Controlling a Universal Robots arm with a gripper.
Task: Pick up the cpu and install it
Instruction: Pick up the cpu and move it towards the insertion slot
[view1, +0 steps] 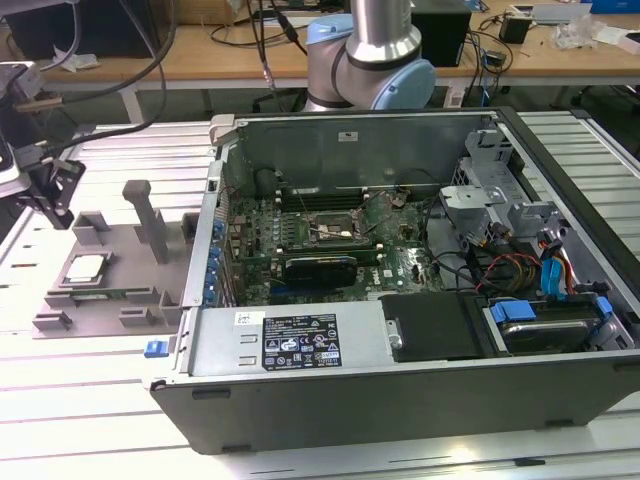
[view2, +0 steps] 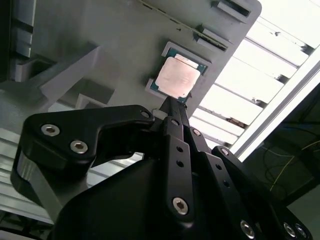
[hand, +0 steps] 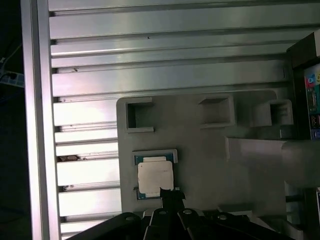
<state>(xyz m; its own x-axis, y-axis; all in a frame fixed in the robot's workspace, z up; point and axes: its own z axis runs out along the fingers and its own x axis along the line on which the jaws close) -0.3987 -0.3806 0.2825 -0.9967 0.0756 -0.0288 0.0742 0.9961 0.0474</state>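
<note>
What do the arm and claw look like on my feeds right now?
In the exterior view the arm is a silver-grey metal tube with rounded light-blue joint caps. In the second wrist view the claw is matte black: flat linkage bars dotted with silver screw heads, narrowing to a slim tip.

cpu (view1: 85, 267): square, silver-topped, lying flat in recess of grey fixture plate (view1: 125, 262).

Silver cpu (view2: 177, 78), black gripper (view2: 169, 103), grey tray (view2: 100, 35).
Just ahead of the matte gripper tip, the cpu's top is pale silver with a teal-green rim; the table (hand: 150, 50) is striped in bright silver ribs.
</note>
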